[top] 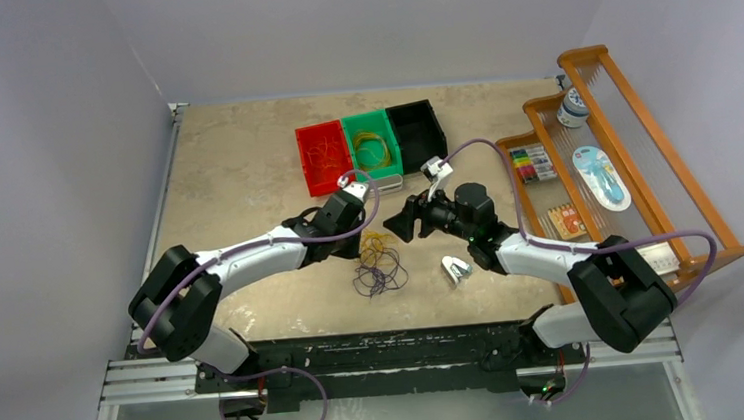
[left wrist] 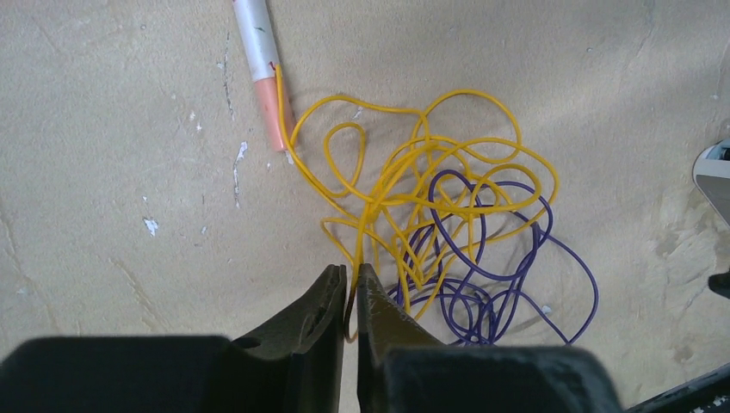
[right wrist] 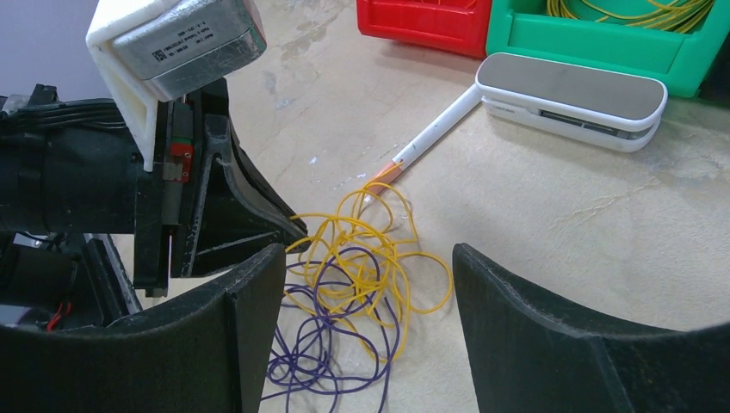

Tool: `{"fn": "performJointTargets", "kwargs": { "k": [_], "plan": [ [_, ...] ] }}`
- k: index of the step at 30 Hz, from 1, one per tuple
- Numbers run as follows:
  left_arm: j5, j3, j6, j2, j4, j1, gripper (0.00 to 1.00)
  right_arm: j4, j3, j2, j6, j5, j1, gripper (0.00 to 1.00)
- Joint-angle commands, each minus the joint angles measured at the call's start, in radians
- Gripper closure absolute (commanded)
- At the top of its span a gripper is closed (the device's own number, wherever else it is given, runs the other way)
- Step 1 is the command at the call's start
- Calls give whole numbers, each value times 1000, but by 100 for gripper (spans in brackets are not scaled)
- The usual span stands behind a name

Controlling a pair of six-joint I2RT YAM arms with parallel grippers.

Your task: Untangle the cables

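Observation:
A yellow cable (left wrist: 448, 163) and a dark purple cable (left wrist: 508, 258) lie tangled together on the table, the yellow one (top: 378, 240) farther back and the purple one (top: 380, 275) nearer. My left gripper (left wrist: 351, 275) is at the tangle's left edge, shut on a strand of the yellow cable that runs between its jaws. My right gripper (right wrist: 368, 251) hovers open just right of the tangle (top: 396, 223), with the yellow (right wrist: 370, 249) and purple (right wrist: 318, 344) loops showing between its fingers.
A white and orange pen (left wrist: 262, 77) lies at the yellow cable's far end, beside a white case (right wrist: 572, 99). Red (top: 324, 157), green (top: 373, 145) and black (top: 416, 126) bins stand behind, the first two holding coiled wire. A wooden rack (top: 604, 152) stands at right. A small white object (top: 456, 269) lies nearby.

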Motion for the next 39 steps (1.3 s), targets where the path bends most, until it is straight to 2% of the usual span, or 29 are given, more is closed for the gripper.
{"fn": "performJointTargets", "kwargs": {
  "k": [1, 3, 15, 24, 39],
  "plan": [
    [-14, 5, -8, -7, 40, -3, 96, 54, 21, 0, -5, -21, 4, 27],
    [-24, 20, -8, -24, 25, -3, 100, 59, 18, -3, -3, -16, 4, 27],
    [-63, 202, 40, -140, -195, -35, 100, 100, 10, -18, -52, 20, 34, 24],
    [-22, 282, 64, -176, -236, -45, 100, 221, 4, -9, -66, 35, 80, 20],
    [38, 315, 73, -203, -243, -50, 100, 403, 84, 184, -6, -29, 84, 20]
  ]
}}
